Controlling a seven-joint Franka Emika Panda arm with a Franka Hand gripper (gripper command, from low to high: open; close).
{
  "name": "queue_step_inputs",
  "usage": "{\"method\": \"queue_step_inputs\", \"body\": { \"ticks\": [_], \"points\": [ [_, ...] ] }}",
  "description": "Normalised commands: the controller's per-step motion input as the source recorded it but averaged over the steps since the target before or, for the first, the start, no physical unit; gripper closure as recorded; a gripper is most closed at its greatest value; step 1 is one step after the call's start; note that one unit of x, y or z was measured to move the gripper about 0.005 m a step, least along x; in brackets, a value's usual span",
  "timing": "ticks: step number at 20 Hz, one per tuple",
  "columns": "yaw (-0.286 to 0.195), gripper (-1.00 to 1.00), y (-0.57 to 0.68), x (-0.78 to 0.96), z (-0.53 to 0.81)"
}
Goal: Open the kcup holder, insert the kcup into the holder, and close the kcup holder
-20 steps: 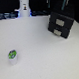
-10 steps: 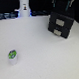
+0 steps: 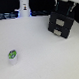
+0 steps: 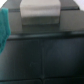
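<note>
The kcup holder [image 3: 61,24] is a black boxy unit with slot handles on its front, standing at the back on the exterior view's right. Its drawer looks shut. The kcup [image 3: 12,55], a small white pod with a green top, stands on the white table [image 3: 42,52] at the front left, far from the holder. My gripper [image 3: 66,5] hangs right above the holder's top; blur hides whether its jaws are open or shut. The wrist view is filled by the holder's dark surface [image 4: 45,55] seen very close, with a grey block [image 4: 40,12] beyond it. A teal finger shows at the left edge there.
A tall white post with dark markings [image 3: 23,7] stands at the back left by a dark blue strip along the table's far edge. A teal shape [image 4: 4,25] shows at the edge of the wrist view.
</note>
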Motion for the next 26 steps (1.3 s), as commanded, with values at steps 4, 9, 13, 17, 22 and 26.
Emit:
{"method": "queue_step_inputs", "body": {
  "ticks": [4, 9, 13, 17, 22, 26],
  "points": [
    [-0.100, -1.00, 0.16, -0.25, -0.40],
    [-0.049, -1.00, 0.09, -0.33, -0.39],
    [-0.022, -1.00, 0.06, -0.38, -0.42],
    [-0.024, -1.00, 0.07, -0.39, -0.40],
    [-0.028, -1.00, 0.07, -0.39, -0.40],
    [-0.017, -1.00, -0.02, -0.28, -0.31]
  ]
}}
